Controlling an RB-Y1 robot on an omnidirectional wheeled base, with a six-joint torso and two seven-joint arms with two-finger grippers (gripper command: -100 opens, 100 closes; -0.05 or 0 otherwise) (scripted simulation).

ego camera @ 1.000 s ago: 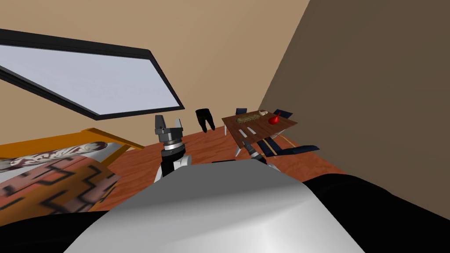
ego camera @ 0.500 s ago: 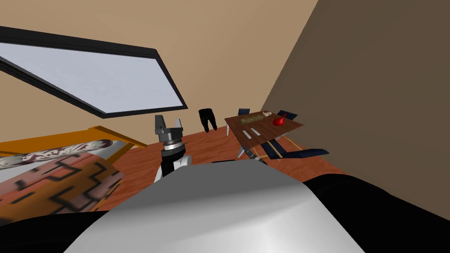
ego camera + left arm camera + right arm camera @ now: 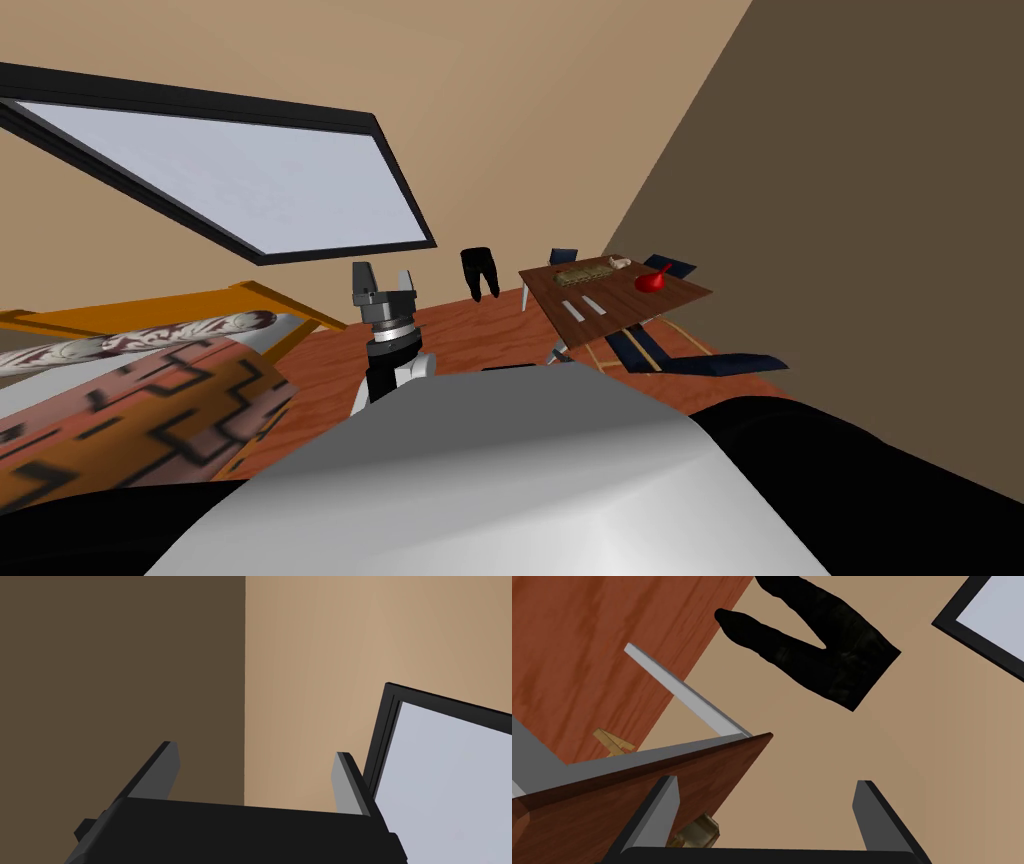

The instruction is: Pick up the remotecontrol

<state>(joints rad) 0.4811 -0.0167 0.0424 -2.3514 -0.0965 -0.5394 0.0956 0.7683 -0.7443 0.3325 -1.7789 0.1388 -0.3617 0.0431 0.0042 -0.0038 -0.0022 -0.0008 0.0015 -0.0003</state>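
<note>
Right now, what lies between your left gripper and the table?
In the head view, a black trouser-shaped thing against the wall sits between the left gripper and the table; otherwise there is just bare wooden floor.

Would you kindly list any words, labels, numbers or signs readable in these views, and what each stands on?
None can be read.
The blanket bears only an angular black pattern, no letters.
The small things on the table are too small to show any marks.

Flat even light, shaded wall (image 3: 880, 250) (splayed edges)
</note>
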